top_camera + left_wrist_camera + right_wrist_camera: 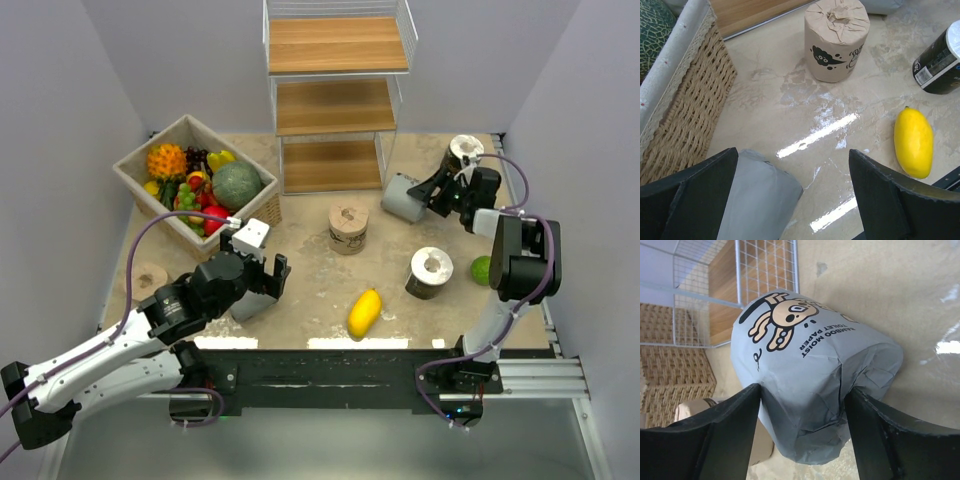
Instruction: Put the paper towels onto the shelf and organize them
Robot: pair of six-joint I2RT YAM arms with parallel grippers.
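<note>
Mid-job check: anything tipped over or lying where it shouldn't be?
Two things. The grey roll at the shelf's foot lies on its side, between the right gripper's fingers. A mango and a green fruit lie loose on the table, outside the basket.

Shelf [335,100] sits back middle, fruit basket [150,143] off to its left. One roll [405,197] lies at the shelf's right foot, held between the right gripper's [428,192] fingers. A second roll [466,150] stands behind it in the far right corner. Third roll [348,228] is mid-table in front of the shelf, fourth roll [430,270] further right, mango [364,312] nearer between them. Fifth roll [248,303] lies off the basket's near corner by the left gripper [262,272], sixth roll [150,278] at the left edge.
</note>
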